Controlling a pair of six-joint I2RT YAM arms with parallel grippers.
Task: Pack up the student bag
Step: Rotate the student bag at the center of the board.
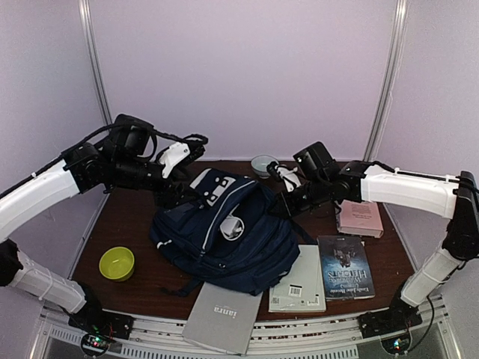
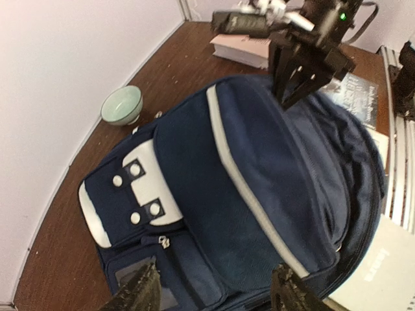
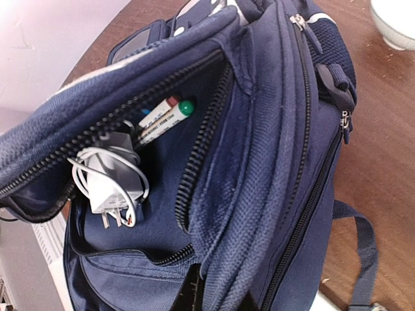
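The student bag [image 1: 224,239], navy with white stripes and white patches, lies in the middle of the table. My left gripper [image 1: 179,196] hovers open over its top end; in the left wrist view its fingers [image 2: 139,295] stand wide apart above the zip pocket [image 2: 162,259]. My right gripper [image 1: 283,203] is shut on a fold of the bag's fabric [image 3: 246,214] beside the open zip. The open compartment holds a white charger with its cable [image 3: 107,184] and markers [image 3: 162,120]. The right gripper also shows in the left wrist view [image 2: 295,84] at the bag's far edge.
A green bowl [image 1: 117,263] sits front left and a pale bowl [image 1: 262,164] at the back. A pink book [image 1: 360,218], a dark book [image 1: 345,267], a white book [image 1: 299,283] and a grey notebook [image 1: 223,318] lie to the right and in front of the bag.
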